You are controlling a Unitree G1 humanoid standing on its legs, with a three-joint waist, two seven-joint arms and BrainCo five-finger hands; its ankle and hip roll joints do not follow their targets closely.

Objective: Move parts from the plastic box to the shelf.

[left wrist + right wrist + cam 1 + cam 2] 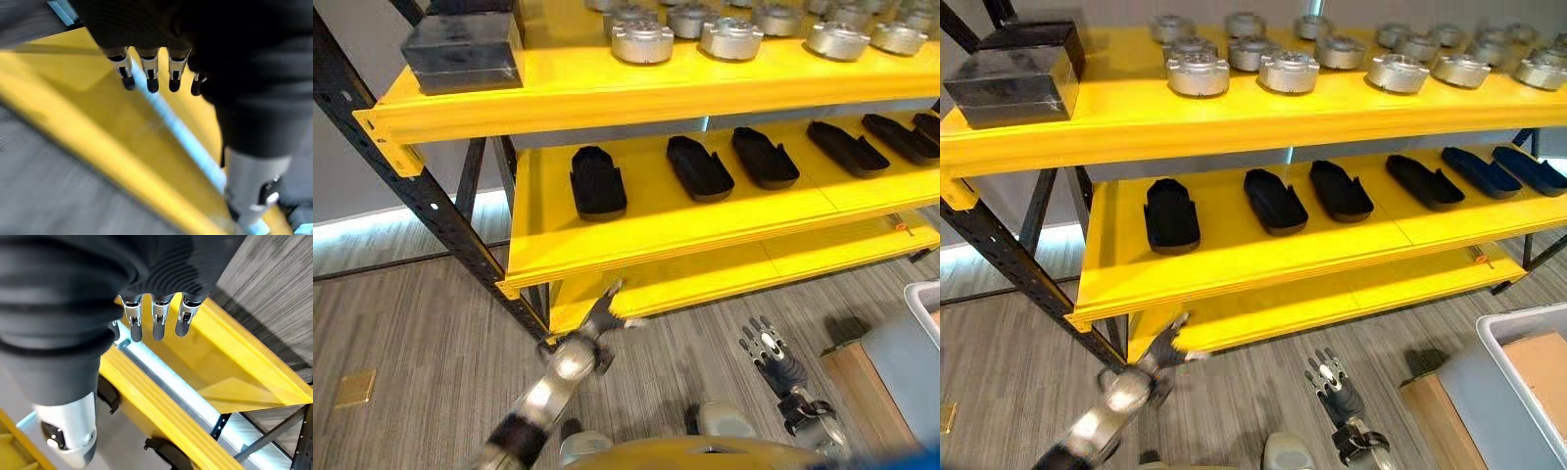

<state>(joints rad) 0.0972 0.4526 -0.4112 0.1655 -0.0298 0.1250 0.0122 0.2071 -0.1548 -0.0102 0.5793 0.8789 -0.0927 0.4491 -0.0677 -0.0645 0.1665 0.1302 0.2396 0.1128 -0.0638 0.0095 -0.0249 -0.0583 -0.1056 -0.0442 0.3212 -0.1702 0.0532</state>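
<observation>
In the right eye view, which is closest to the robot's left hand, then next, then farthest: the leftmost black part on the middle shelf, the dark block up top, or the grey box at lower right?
From the left hand:
1. Leftmost black part, on the middle shelf just above the hand.
2. Dark block, on the top shelf's left end.
3. Grey box, on the floor far to the right.

A dark metal block (1016, 70) is sitting at the far left. A brown cardboard box (1542, 374) is lying at the near right, and grey striped carpet (401, 323) is covering the floor.

Bright even light, glare on the yellow shelf (705, 88), left wrist view blurred.
</observation>
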